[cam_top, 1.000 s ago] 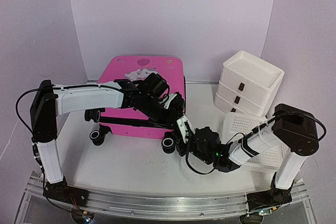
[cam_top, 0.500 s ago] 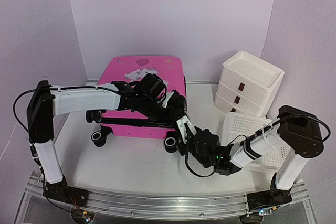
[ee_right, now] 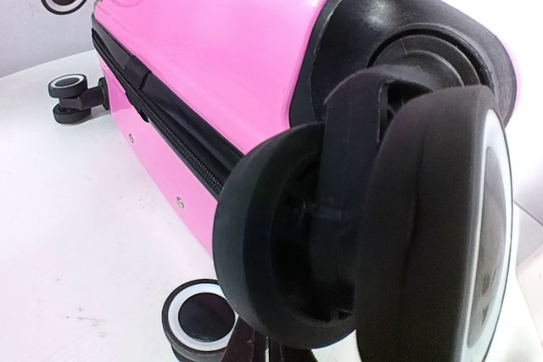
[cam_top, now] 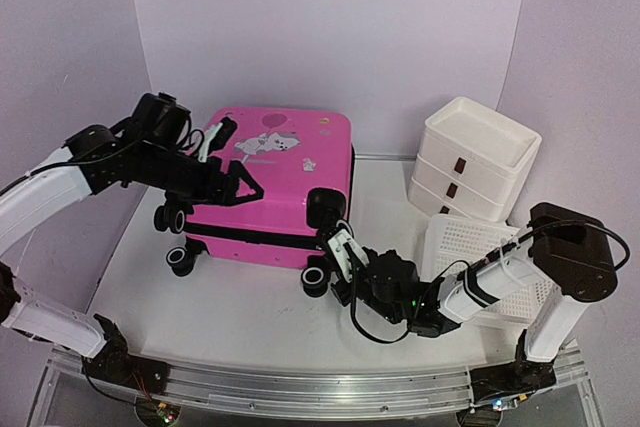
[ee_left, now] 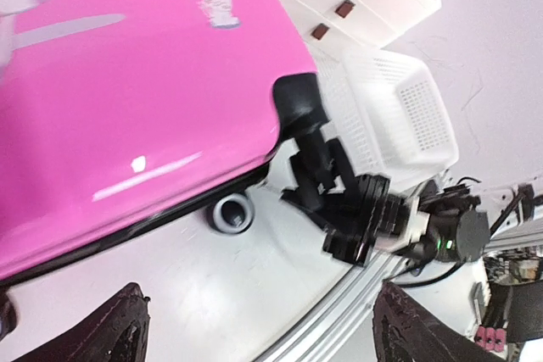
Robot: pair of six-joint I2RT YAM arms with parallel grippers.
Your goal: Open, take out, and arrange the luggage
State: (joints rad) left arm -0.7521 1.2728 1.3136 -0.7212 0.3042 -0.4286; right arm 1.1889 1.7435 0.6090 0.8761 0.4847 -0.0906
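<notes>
My left jaws gape wide above the left edge of the glossy hot-pink hard-shell luggage, which lies flat at the worktop's rear. My right jaws are pinched together by its right-end black wheels. The white mesh basket crowds my right arm.

Luggage flat on the desk, below my left claw. I see its corner wheel just ahead of my right claw. Drawer stack is behind and right of that claw. Basket is to its right, before the stack.
</notes>
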